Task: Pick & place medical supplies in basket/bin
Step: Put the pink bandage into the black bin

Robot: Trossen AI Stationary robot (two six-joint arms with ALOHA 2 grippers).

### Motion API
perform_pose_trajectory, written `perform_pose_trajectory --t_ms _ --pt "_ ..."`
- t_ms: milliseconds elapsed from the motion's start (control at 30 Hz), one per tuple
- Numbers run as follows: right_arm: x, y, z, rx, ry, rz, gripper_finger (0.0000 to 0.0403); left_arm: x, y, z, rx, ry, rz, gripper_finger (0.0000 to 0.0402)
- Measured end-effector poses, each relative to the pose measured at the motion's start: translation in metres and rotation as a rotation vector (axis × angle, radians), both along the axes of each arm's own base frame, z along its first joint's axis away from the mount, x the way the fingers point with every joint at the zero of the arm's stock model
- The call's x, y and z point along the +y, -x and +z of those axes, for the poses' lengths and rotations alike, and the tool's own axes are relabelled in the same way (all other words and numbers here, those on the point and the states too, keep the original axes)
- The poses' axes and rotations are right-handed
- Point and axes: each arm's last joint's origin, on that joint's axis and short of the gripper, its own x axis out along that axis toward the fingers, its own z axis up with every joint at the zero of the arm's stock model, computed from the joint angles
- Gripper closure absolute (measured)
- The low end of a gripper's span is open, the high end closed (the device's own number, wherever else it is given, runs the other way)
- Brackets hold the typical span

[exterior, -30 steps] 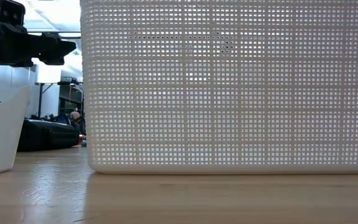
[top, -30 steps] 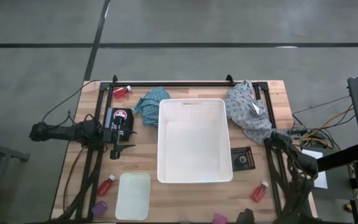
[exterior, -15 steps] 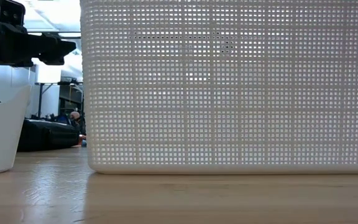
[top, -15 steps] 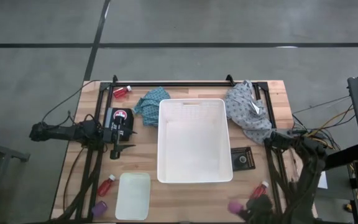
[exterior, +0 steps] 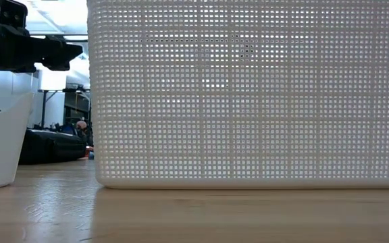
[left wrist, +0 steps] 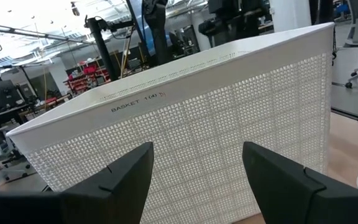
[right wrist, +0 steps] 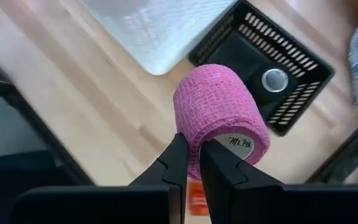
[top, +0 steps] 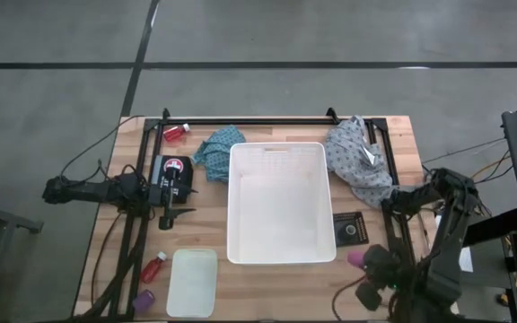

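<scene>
Basket (exterior: 248, 94) fills the low view; right gripper (right wrist: 191, 163) jaws pinch purple roll (right wrist: 219, 118); left jaws spread.

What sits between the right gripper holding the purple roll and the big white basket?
In the high view, only bare table separates the right gripper, shut on the purple roll, from the white basket.
</scene>
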Motion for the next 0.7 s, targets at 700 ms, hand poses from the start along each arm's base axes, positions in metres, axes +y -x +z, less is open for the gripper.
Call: perform_pose_trajectory --t_ms 700 --pt "-0.087 0.019 -0.027 0.026 0.113 -0.031 0.0376 0.000 0.000 0.000 0.001 0.000 0.000 0.0149"
